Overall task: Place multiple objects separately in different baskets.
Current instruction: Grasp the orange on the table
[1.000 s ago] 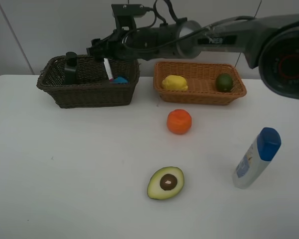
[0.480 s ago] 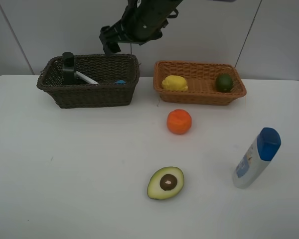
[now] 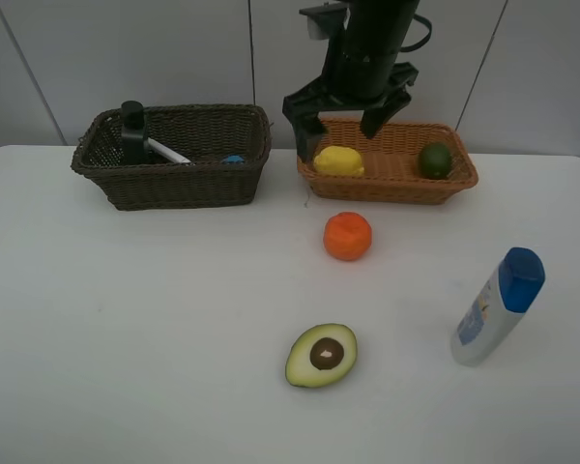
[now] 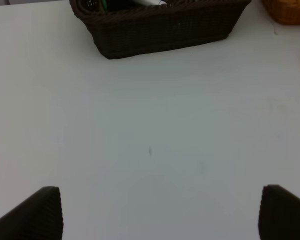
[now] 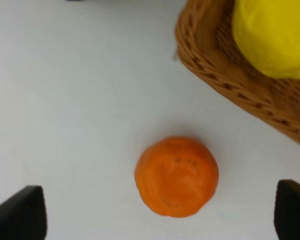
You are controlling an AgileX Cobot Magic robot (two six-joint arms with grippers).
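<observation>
Pen (image 3: 167, 152), pump bottle (image 3: 132, 130) half hidden behind dark basket (image 3: 174, 186) wall.

Orange (image 3: 348, 236) clear all round; light basket (image 3: 387, 189) nearby.

In the high view, the wall of the dark brown wicker basket (image 3: 179, 184) hides the lower part of the dark green pump bottle (image 3: 132, 126) and one end of the white pen (image 3: 166, 152); a blue scrap (image 3: 233, 158) beside them is too small to identify. The right arm (image 3: 367, 48) runs off the top edge. In the left wrist view that basket is cut off, and the left gripper (image 4: 160, 215) shows only 2 dark fingertips (image 4: 40, 215). In the right wrist view the yellow lemon (image 5: 272, 37) and the light orange-brown wicker basket (image 5: 225, 75) are cut off.
</observation>
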